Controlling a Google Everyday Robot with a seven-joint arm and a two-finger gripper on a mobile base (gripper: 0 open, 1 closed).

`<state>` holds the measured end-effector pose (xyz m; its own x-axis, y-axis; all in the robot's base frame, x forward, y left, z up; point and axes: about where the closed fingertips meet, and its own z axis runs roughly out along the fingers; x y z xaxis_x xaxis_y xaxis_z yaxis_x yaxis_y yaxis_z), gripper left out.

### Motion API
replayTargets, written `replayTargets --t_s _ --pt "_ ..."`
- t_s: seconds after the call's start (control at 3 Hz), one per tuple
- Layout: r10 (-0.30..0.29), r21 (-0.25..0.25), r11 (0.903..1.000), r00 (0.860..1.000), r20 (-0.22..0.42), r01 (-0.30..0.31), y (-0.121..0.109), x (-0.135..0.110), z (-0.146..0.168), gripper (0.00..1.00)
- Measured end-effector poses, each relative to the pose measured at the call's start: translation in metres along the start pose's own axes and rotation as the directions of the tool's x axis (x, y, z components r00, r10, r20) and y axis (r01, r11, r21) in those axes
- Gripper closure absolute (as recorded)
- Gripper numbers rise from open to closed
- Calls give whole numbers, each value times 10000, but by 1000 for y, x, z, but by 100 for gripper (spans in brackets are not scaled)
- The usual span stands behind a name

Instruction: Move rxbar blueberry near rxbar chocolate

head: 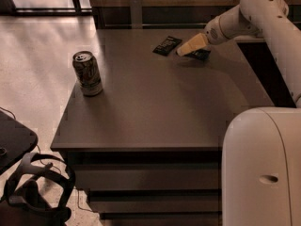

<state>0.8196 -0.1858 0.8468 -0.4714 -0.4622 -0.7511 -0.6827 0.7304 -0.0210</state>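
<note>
The rxbar chocolate, a flat black wrapper with pale lettering, lies at the far middle of the table. The rxbar blueberry, a dark navy wrapper, lies just to its right, partly hidden under the gripper. My gripper, cream-coloured, reaches in from the right on the white arm. It is low over the table, on top of the blueberry bar's left end, its tip a short way from the chocolate bar.
An upright drink can stands near the left edge of the dark table. My white base fills the lower right. A black headset lies on the floor at lower left.
</note>
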Motion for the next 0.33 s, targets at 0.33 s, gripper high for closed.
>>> replayTargets --t_s 0.33 --pt "0 0 10000 10000 0 0 0 0 0 0"
